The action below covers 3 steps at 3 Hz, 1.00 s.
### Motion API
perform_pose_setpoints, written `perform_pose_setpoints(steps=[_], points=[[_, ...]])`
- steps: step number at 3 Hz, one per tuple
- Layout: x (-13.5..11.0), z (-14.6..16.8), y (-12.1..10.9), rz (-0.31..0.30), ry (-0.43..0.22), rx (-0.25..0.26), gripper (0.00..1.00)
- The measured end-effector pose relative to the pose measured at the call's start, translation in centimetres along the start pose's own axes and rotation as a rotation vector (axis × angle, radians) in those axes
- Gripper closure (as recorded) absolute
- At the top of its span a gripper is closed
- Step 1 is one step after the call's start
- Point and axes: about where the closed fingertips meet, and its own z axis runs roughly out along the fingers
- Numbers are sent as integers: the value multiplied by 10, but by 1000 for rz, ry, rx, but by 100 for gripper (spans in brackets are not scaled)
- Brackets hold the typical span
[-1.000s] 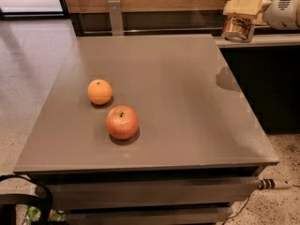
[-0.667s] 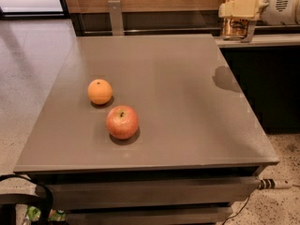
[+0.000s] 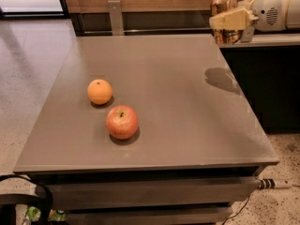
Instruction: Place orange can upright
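1. One can [image 3: 223, 3]: I see it upright, clamped in my hand [image 3: 225, 21], in the air at the far right corner of the bench [image 3: 187, 125].
2. One orange [image 3: 100, 91], one apple [image 3: 122, 122]: on the bench's left half, near each other, not touching.

Upper right, the hand [image 3: 227, 20] hides much of the orange can [image 3: 224, 2]; its arm [image 3: 280, 9] is cropped.
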Motion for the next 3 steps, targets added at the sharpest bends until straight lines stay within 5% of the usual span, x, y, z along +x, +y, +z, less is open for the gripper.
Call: perform_pose_setpoints(steps=[1, 3], points=[[-1, 3, 2, -90, -1, -5, 100], [-5, 16, 6, -112, -59, -41, 100]])
